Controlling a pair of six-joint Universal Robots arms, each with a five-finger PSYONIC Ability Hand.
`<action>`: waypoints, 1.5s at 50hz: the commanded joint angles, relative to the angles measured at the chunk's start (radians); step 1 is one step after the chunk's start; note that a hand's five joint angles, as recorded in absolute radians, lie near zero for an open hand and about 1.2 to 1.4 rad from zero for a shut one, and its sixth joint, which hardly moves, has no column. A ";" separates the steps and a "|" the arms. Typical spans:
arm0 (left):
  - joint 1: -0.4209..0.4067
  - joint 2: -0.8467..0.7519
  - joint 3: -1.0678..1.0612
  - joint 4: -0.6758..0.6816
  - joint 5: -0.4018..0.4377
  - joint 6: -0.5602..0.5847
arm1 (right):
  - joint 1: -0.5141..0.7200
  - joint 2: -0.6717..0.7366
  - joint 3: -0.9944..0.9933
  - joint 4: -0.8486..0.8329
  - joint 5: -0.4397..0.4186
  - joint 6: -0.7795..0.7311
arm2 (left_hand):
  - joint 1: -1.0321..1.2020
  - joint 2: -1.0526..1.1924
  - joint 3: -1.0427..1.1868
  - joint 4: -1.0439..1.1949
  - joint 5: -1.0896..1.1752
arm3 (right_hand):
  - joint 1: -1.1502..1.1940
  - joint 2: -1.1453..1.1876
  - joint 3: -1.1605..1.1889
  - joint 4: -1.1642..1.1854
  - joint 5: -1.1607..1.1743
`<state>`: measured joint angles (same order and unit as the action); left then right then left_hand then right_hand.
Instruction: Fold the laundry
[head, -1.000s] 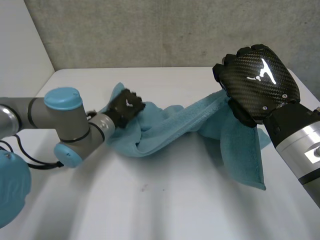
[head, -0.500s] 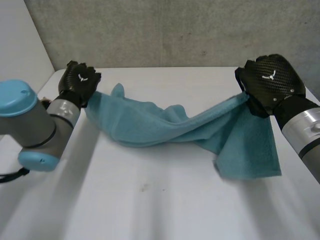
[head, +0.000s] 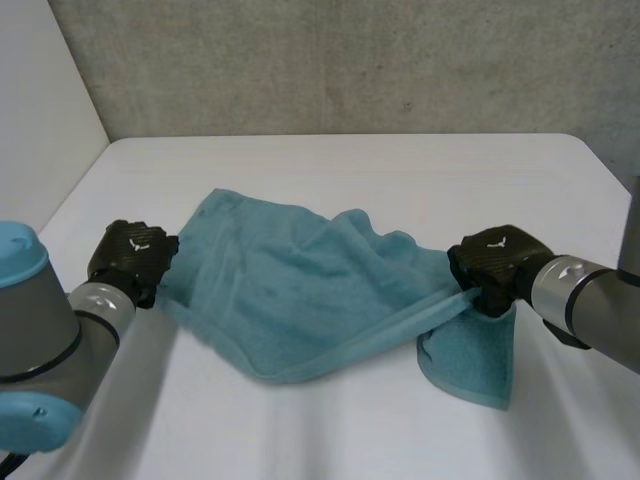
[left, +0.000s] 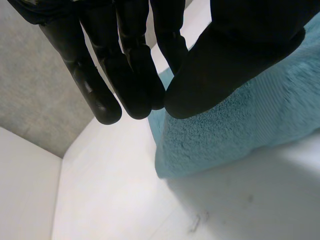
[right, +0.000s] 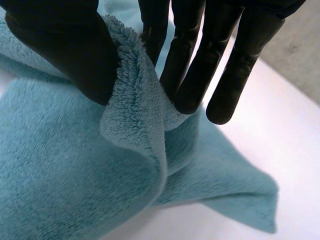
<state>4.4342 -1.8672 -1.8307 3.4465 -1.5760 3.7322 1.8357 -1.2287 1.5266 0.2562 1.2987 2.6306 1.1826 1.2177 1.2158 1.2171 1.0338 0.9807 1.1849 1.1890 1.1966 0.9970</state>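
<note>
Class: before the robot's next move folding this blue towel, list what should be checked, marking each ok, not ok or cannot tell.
1. Left hand pinches the towel edge: ok.
2. Right hand pinches the towel's other end: ok.
3. Towel lies flat between the hands: not ok, it is creased and twisted.
4. Towel wholly on the table: ok.
5. Both hands hold corners: cannot tell.
</note>
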 joint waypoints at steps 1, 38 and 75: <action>0.031 -0.092 0.054 0.003 0.063 -0.008 | 0.007 0.049 -0.029 0.000 -0.004 0.009 | -0.257 -0.292 -0.290 -0.291 -0.283 | 0.416 0.211 0.207 0.200 0.225; 0.109 0.123 -0.150 -0.095 0.123 0.000 | -0.003 0.136 -0.048 -0.183 0.146 0.108 | -0.602 -0.637 -0.635 -0.637 -0.628 | 0.416 0.211 0.207 0.200 0.225; 0.086 -0.170 0.068 -0.026 0.116 -0.009 | -0.004 0.095 0.010 -0.195 0.139 0.108 | -0.576 -0.611 -0.609 -0.610 -0.602 | 0.416 0.211 0.207 0.200 0.225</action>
<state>4.5216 -1.9908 -1.7925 3.4311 -1.4604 3.7224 1.8340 -1.1296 1.5368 0.0645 1.4389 2.7381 0.4867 0.4895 0.4893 0.4904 0.3175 0.9807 1.1849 1.1890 1.1966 1.0019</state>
